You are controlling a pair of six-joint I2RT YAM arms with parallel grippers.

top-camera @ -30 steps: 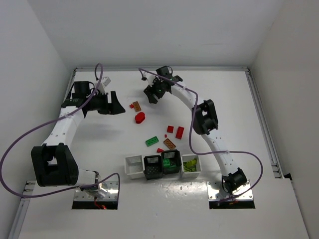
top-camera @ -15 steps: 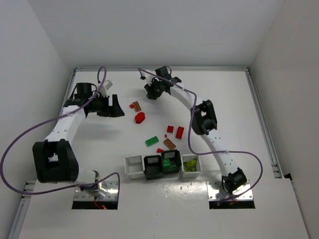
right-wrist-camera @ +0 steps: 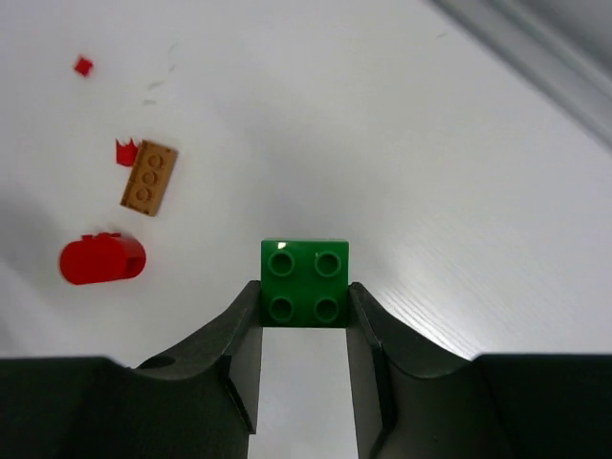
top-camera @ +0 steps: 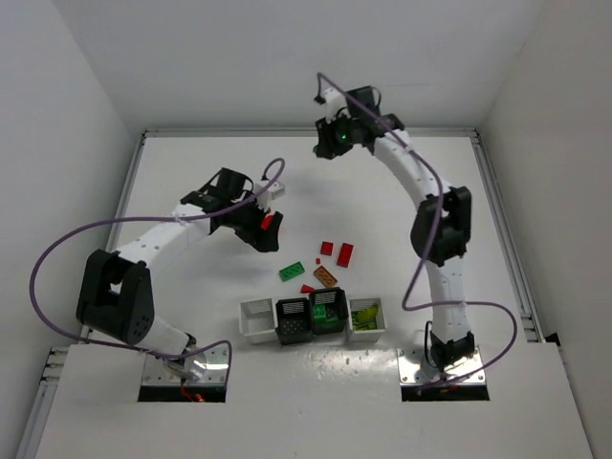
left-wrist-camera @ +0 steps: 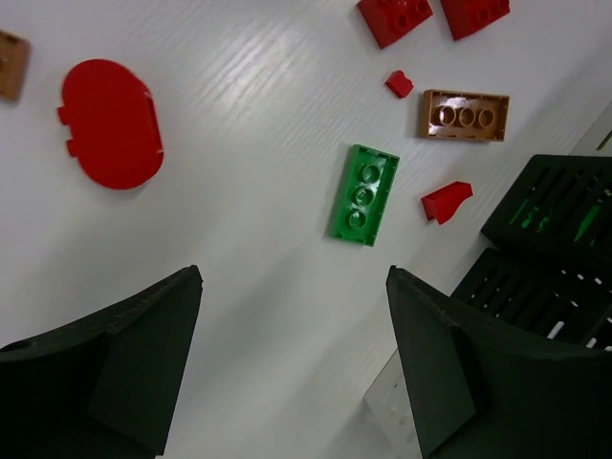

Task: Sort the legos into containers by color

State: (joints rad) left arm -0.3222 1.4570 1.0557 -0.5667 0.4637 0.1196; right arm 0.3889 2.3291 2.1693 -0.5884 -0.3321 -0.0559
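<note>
My right gripper (top-camera: pixel 331 145) is raised over the table's far middle, shut on a dark green four-stud square lego (right-wrist-camera: pixel 305 282). My left gripper (top-camera: pixel 260 229) hangs open and empty (left-wrist-camera: pixel 295 277) above bare table beside a red oval lego (left-wrist-camera: pixel 110 124), which also shows in the top view (top-camera: pixel 272 222). A green three-stud lego (left-wrist-camera: pixel 364 194), an orange-brown lego (left-wrist-camera: pixel 464 115) and red legos (top-camera: pixel 345 254) lie just behind the containers (top-camera: pixel 257 320). One black bin (top-camera: pixel 327 311) holds green pieces. The right white bin (top-camera: pixel 365 318) holds yellow-green ones.
A second orange-brown lego (right-wrist-camera: pixel 148 177) and tiny red bits (right-wrist-camera: pixel 83 66) lie near the red oval piece (right-wrist-camera: pixel 100 258). A metal rail (right-wrist-camera: pixel 535 48) runs along the far table edge. White walls stand on three sides. Purple cables loop off both arms.
My right gripper has lifted and swung back and to the right with the green square lego. My left arm has swung right toward the table's middle, over the red oval lego.
</note>
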